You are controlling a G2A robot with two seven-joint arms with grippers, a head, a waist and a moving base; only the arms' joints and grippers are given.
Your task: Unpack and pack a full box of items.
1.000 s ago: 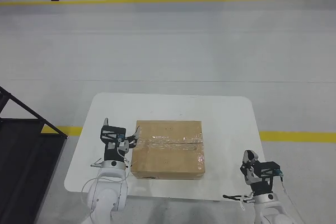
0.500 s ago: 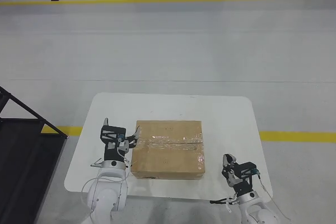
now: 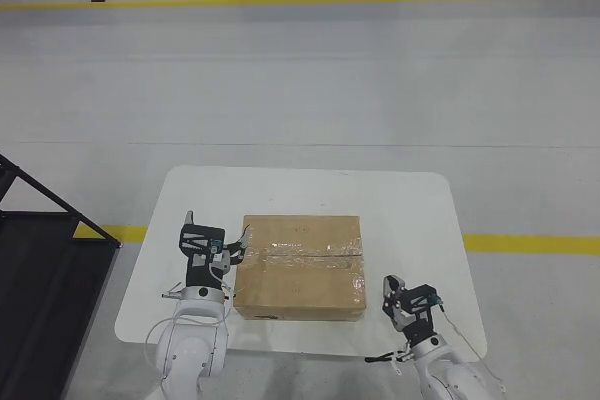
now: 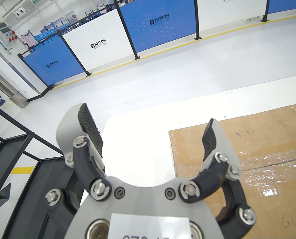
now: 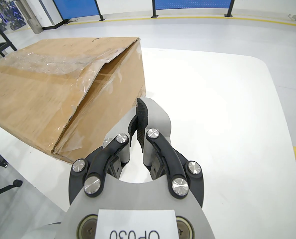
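One box [image 3: 302,265]: brown cardboard, taped shut, mid-counter [image 3: 405,210], between both arms.
Left pincer [image 4: 148,128]: spread, at the box's left edge.
Right pincer [image 5: 138,115]: pressed together, empty, near its right end.
Handling: likely heavy, stiff; tape slick; grip the loosened end flap [image 5: 105,75].

My left gripper [image 4: 148,116] hangs with jaws spread wide by the counter's [image 3: 410,210] left edge; my right gripper [image 5: 140,104] is pinched closed near the front edge, toward the right corner.
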